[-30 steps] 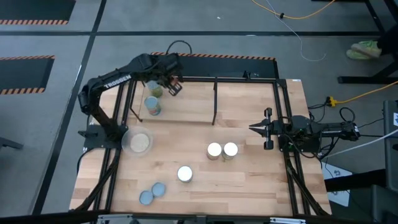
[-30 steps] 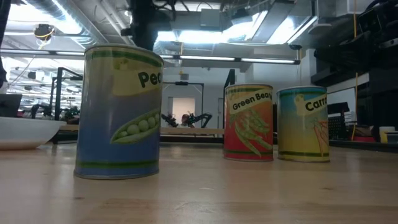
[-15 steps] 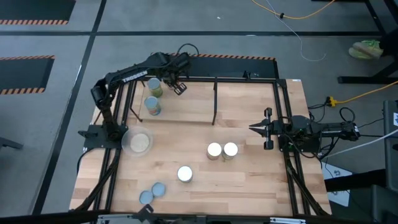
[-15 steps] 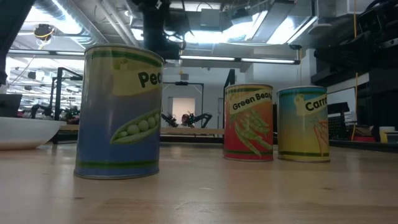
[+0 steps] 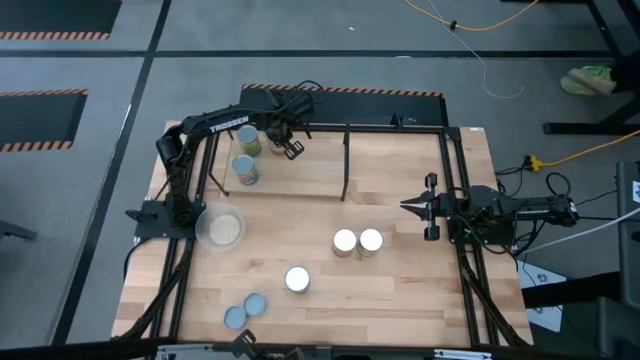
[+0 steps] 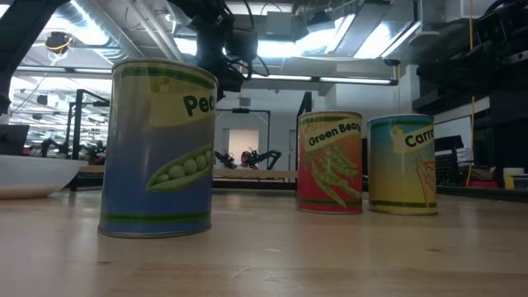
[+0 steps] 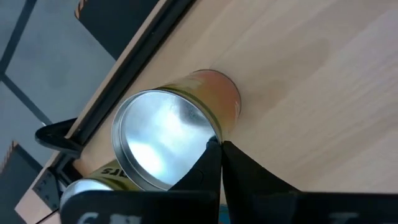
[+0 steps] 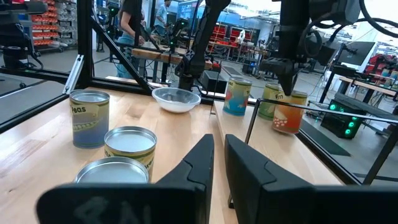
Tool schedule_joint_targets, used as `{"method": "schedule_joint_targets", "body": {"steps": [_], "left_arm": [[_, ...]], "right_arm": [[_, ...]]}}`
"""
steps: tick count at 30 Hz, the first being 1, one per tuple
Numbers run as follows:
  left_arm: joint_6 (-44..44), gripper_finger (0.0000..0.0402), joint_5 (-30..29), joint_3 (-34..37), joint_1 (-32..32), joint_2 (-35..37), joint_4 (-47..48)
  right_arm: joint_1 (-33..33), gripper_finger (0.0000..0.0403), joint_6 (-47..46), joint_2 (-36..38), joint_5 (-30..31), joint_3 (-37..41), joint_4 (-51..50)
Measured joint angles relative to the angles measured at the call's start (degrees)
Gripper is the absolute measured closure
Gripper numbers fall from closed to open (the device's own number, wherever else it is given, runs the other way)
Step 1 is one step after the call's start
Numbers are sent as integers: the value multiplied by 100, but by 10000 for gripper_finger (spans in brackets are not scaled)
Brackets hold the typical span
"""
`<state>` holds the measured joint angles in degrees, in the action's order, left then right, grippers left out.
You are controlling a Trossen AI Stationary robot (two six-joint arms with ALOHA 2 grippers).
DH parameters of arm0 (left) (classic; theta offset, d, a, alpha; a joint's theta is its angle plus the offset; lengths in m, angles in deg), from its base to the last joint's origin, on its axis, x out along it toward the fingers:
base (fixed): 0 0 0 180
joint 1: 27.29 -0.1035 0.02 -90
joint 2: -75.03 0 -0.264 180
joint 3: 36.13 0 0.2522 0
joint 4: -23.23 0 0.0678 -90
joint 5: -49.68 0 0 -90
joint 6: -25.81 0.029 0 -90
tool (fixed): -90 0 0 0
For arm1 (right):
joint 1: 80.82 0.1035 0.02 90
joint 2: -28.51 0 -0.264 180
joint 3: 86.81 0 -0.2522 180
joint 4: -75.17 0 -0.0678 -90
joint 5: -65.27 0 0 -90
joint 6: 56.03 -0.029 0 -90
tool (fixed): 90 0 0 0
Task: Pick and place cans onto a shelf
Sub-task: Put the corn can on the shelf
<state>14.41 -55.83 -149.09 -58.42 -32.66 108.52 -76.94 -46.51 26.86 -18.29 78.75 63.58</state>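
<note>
Three cans (image 5: 262, 135) on shelf (image 5: 390, 165), upper left; left gripper (image 5: 291, 148), fingers together, empty, beside them. You fetch next: pair (image 5: 357, 241) nearer right gripper (image 5: 407, 206), fingers nearly together.

The wooden table (image 5: 400, 290) carries a peas can (image 6: 157, 148), a green-beans can (image 6: 329, 162) close beside a carrots can (image 6: 403, 165), two flat blue-grey discs (image 5: 245, 311) near-left, and a pale dish (image 5: 222, 228). The far-left shelf (image 5: 320, 165) holds three cans (image 5: 245, 170).
</note>
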Motion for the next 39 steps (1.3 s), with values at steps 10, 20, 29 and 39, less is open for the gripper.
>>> {"method": "schedule_joint_targets", "body": {"steps": [10, 20, 29, 39], "left_arm": [[-7, 401, -2, -1, 18, 1, 276], [-18, 401, -5, 1, 19, 1, 286], [-41, 401, -6, 1, 18, 1, 280], [-52, 401, -7, 1, 17, 1, 208]], "right_arm": [[0, 357, 0, 1, 0, 1, -2], [0, 357, -9, 2, 0, 1, -17], [0, 357, -20, 1, -1, 0, -16], [0, 357, -20, 1, 0, -1, -15]]}}
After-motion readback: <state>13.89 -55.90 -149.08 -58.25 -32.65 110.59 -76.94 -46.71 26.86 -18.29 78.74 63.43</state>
